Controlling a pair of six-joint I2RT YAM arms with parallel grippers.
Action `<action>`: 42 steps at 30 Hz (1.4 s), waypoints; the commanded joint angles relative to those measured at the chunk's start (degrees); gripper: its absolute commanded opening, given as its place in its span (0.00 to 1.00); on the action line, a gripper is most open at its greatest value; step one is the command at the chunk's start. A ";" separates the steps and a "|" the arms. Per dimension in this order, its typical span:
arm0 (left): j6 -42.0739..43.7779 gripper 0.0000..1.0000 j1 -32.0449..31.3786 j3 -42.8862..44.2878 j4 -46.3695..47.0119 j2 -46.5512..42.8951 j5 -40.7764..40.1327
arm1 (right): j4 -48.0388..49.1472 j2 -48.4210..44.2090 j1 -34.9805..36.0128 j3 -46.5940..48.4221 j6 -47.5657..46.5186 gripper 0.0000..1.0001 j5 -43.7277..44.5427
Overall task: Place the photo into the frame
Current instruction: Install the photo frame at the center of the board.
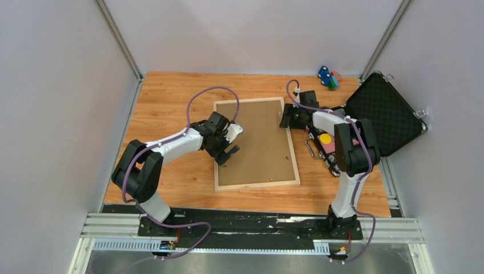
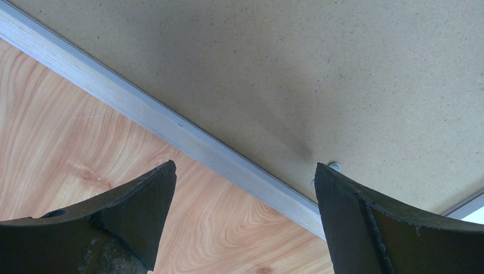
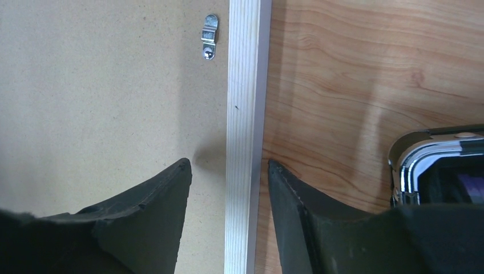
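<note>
The frame [image 1: 257, 185] of pale wood lies face down in the middle of the table, with the plain brown backing board [image 1: 257, 140] filling it. The photo is not in view. My left gripper [image 1: 234, 141] is open over the frame's left rail [image 2: 171, 128], with one finger [image 2: 142, 194] over the table and the other [image 2: 354, 211] over the board. My right gripper [image 1: 283, 118] is open astride the right rail [image 3: 242, 114] near the far corner, holding nothing. A small metal turn clip [image 3: 209, 36] sits on the board [image 3: 103, 103] beside that rail.
An open black case [image 1: 382, 111] with foam lining stands at the right, its chrome corner [image 3: 422, 154] close to my right gripper. Yellow and pink items [image 1: 325, 138] lie at its base. A blue and green toy [image 1: 327, 77] sits at the back. Grey walls enclose the table.
</note>
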 commanded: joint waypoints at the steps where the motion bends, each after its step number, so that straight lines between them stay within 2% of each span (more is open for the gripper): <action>1: -0.63 0.99 -0.17 -0.46 1.64 -1.52 -0.81 | 0.74 -3.44 0.61 0.79 -0.71 0.56 2.86; 8: 0.41 1.00 -0.22 -0.88 1.88 -2.41 -2.02 | -1.49 -5.53 5.67 5.05 -5.54 0.62 12.55; 14: 2.14 1.00 -0.19 -1.41 1.97 -4.25 -4.01 | -2.73 -4.75 11.40 9.51 -16.76 0.65 26.39; 21: 3.53 1.00 -0.17 -0.90 1.43 -4.70 -6.48 | -2.76 -2.71 13.63 10.80 -23.35 0.65 32.84; 25: 2.99 1.00 -0.06 -0.57 1.20 -3.75 -5.90 | -2.78 -1.54 13.78 10.92 -25.02 0.65 34.54; 42: 1.37 1.00 -0.07 -0.25 1.77 -1.34 -2.58 | -2.75 -0.22 12.27 9.23 -22.16 0.63 29.69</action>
